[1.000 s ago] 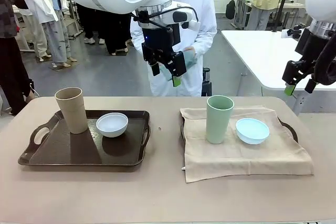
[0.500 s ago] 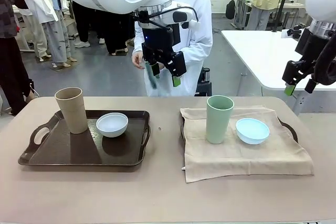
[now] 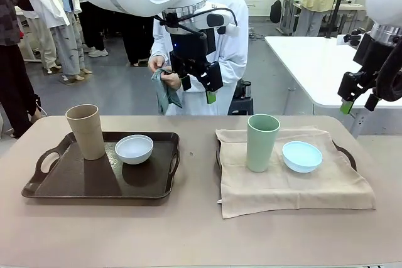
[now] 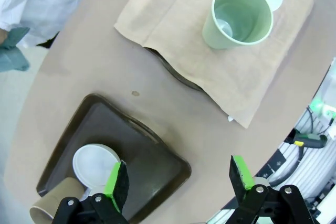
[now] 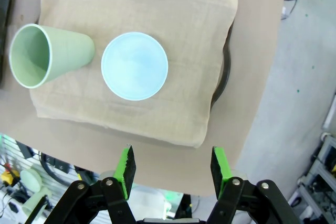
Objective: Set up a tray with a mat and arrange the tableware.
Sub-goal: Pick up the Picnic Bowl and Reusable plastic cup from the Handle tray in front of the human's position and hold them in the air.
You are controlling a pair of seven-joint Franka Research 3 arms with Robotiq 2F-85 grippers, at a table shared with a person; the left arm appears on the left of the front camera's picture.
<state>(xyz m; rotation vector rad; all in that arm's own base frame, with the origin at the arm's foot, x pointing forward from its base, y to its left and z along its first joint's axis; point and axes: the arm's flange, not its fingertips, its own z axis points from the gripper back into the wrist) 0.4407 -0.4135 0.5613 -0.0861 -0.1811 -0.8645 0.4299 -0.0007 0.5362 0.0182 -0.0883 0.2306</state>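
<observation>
Tableware stands in two groups on the table [image 3: 188,230]. At the lower left of the front view, a tan cup [image 3: 86,131] and a white bowl [image 3: 134,149] sit side by side on a bare dark tray [image 3: 63,186]. At the right, a pale green cup [image 3: 262,142] and a light blue bowl [image 3: 302,156] rest on a beige mat [image 3: 295,189] draped over a second tray [image 5: 226,61] (its dark rim peeks out past the cloth). At upper centre the left gripper [image 3: 199,90] hangs with jaws spread and empty. At the far right edge the right gripper [image 3: 357,105] hovers, likewise parted and holding nothing. Behind the left gripper, a person's hands [image 3: 157,63] hold a teal cloth [image 3: 164,92].
</observation>
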